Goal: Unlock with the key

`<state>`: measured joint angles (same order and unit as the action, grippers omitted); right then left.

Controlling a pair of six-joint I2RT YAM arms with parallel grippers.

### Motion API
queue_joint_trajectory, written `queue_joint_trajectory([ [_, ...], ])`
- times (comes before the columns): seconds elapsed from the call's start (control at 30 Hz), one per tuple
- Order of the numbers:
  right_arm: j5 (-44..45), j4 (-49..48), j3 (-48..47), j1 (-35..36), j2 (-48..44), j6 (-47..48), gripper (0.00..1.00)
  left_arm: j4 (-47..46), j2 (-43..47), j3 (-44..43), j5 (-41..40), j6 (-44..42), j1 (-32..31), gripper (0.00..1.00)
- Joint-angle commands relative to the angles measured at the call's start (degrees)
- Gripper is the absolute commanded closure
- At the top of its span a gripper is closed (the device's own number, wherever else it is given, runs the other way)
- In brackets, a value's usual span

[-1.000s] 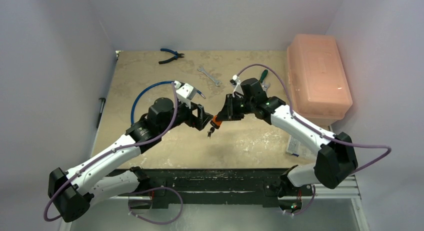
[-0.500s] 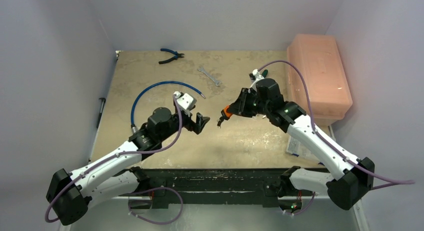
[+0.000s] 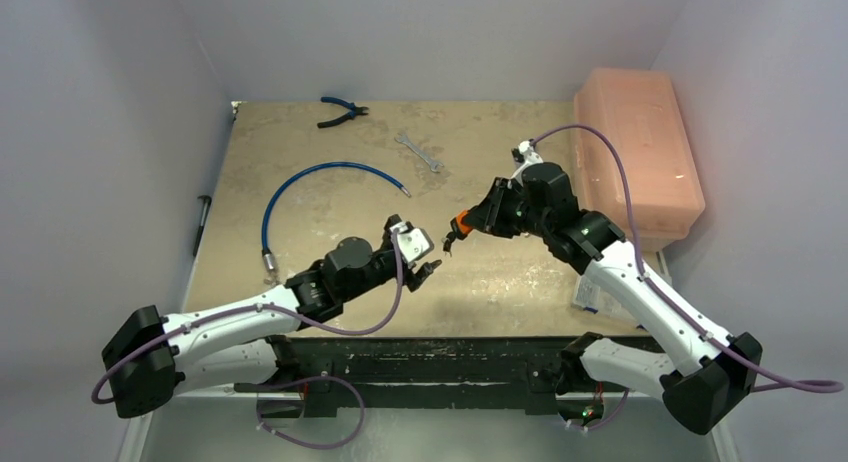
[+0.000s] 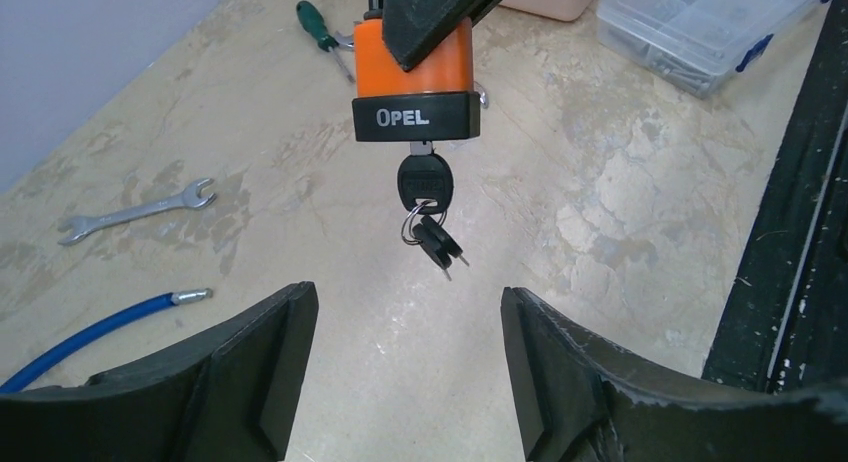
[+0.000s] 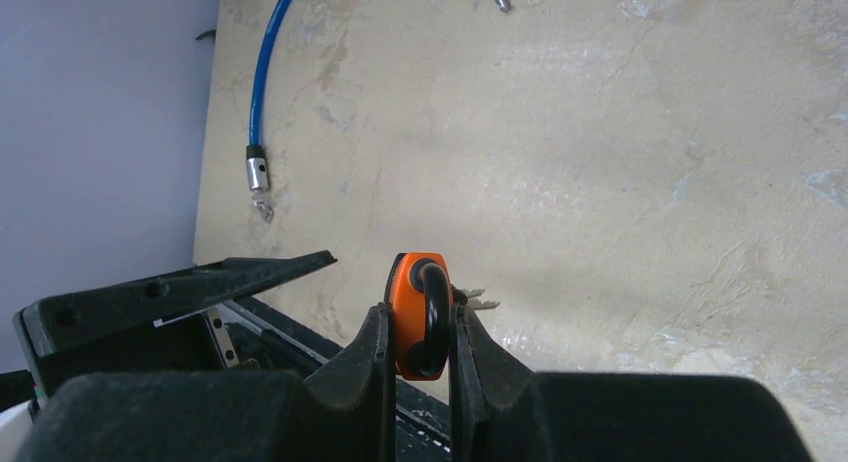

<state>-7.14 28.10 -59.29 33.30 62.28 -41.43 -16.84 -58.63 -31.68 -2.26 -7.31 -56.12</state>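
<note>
An orange padlock [image 4: 415, 72] with a black base marked OPEL hangs in the air, held by my right gripper [image 5: 420, 317], which is shut on its body and black shackle. A black-headed key [image 4: 425, 182] sits in the keyhole underneath, with spare keys [image 4: 438, 244] dangling from its ring. In the top view the padlock [image 3: 460, 223] is over the table's middle. My left gripper [image 4: 405, 302] is open and empty, below and in front of the keys, apart from them. In the top view the left gripper [image 3: 425, 254] is just below and left of the padlock.
A blue cable [image 3: 300, 177], a wrench [image 3: 418, 152] and pliers [image 3: 342, 110] lie on the far half of the table. A pink box [image 3: 638, 157] stands at the right. A green screwdriver [image 4: 320, 27] and a clear parts case [image 4: 700, 27] lie beyond the padlock.
My left gripper has moved a little right and toward the near edge, open and lower. My right gripper has moved a little right with the padlock; the key stays in the lock.
</note>
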Motion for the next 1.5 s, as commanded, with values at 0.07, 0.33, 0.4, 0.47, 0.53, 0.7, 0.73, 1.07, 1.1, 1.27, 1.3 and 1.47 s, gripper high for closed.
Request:
queue_joint_trajectory([
  [0.07,0.0,-1.1,-0.6,-0.3,-2.4,-0.7,1.0,-11.7,-4.5,0.4,-7.1,-4.1,-5.2,0.36],
  [0.33,-1.7,-1.2,0.5,-0.3,-3.6,-0.8,1.0,-17.3,-8.8,-0.4,-8.4,-3.6,-6.9,0.42],
  [0.4,-2.3,-1.2,0.6,-0.3,-3.8,-0.8,1.0,-18.0,-9.1,-0.3,-8.4,-3.3,-6.9,0.43],
  [0.47,-2.8,-1.1,0.6,-0.3,-3.9,-0.8,1.0,-19.1,-9.4,0.0,-8.2,-3.1,-7.0,0.45],
  [0.53,-3.2,-1.0,0.7,-0.3,-4.0,-0.9,1.0,-20.3,-9.9,0.2,-7.9,-3.1,-7.0,0.46],
  [0.7,-4.0,-1.1,1.1,-0.3,-4.4,-1.3,1.0,-22.6,-11.9,-0.5,-8.0,-3.6,-7.0,0.5],
  [0.73,-4.3,-1.1,1.1,-0.3,-4.4,-1.3,1.0,-23.0,-12.4,-0.8,-8.0,-3.8,-7.0,0.51],
  [1.07,-5.1,-0.7,1.6,-0.3,-5.3,-1.2,1.0,-25.3,-15.7,-1.9,-8.6,-4.3,-7.0,0.69],
  [1.1,-5.1,-0.8,1.7,-0.3,-5.3,-1.3,1.0,-25.3,-15.8,-2.1,-8.6,-4.2,-7.0,0.72],
  [1.27,-5.9,-0.9,2.0,-0.3,-5.2,-1.2,1.0,-24.7,-15.7,-2.8,-8.4,-3.2,-7.0,0.78],
  [1.3,-6.0,-0.9,2.1,-0.3,-5.2,-1.2,1.0,-24.2,-15.8,-3.1,-8.2,-3.0,-7.0,0.78],
  [1.47,-6.2,-1.1,2.2,-0.3,-4.8,-1.2,1.0,-23.1,-16.0,-3.7,-8.0,-2.5,-7.1,0.6],
])
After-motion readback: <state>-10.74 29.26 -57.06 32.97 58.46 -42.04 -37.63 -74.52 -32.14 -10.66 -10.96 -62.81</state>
